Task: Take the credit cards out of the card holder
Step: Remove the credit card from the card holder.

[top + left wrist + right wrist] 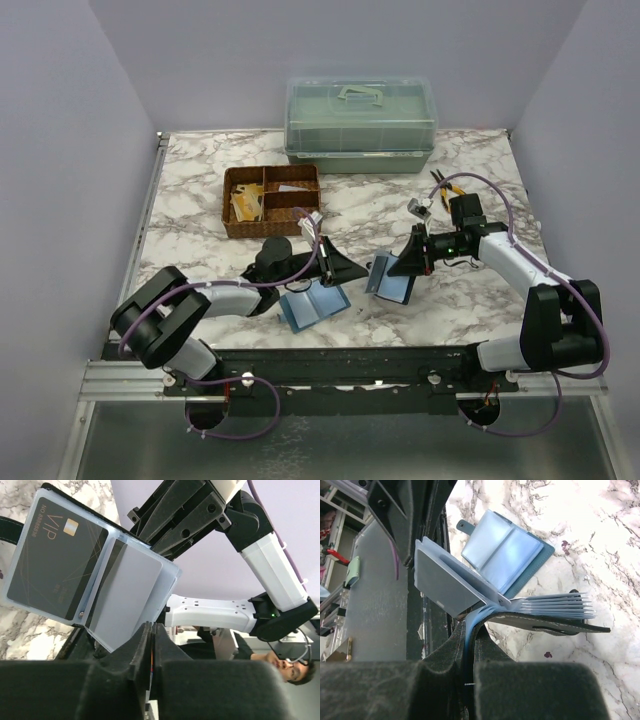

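— What is seen from above?
— The card holder (385, 275) is held open by the right claw (405, 262), close beside the left claw, over the front half of the marble table (480, 300). A light-blue folder (312, 304) lies open just beside it, on the left arm's side.

— And from the left wrist?
— The left claw is shut just short of the lower edge of a clear sleeve (130, 595) with a pale card inside. A dark card (55, 560) marked VIP sits in the neighbouring sleeve.

— From the right wrist?
— The right claw is clamped on the card holder's cover, with the blue-grey lining pinched between its fingers. The other sleeves are fanned out to the right, and one is lifted apart.
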Robot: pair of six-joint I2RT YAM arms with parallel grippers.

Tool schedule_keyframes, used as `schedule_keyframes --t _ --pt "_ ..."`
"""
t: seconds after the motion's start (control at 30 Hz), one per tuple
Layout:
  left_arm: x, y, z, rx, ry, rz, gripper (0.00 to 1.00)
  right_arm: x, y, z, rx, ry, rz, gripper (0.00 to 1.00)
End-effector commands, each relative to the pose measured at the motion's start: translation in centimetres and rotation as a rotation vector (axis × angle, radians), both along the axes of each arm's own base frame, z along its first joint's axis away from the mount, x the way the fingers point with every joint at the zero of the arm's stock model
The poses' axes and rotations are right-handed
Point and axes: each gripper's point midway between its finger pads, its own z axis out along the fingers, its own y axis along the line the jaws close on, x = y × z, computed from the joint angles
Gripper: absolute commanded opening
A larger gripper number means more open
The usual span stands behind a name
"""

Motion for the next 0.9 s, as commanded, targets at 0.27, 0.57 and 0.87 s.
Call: schedule_keyframes --t 0.27,0.57,0.87 --pt "0.1 -0.9 0.4 -0.037 -0.023 -0.033 0.0 -0.9 0.6 1.7 0.077 -0.016 0.05 0.0" --pt "0.9 -1.1 -2.1 0.173 -0.03 0.022 0.15 -0.9 0.5 1.7 0.074 -0.023 0.049 0.0" --pt "0.9 -1.5 -2.6 0.292 -0.059 0.021 0.22 -0.9 0.5 1.7 0.075 -0.021 0.05 0.0"
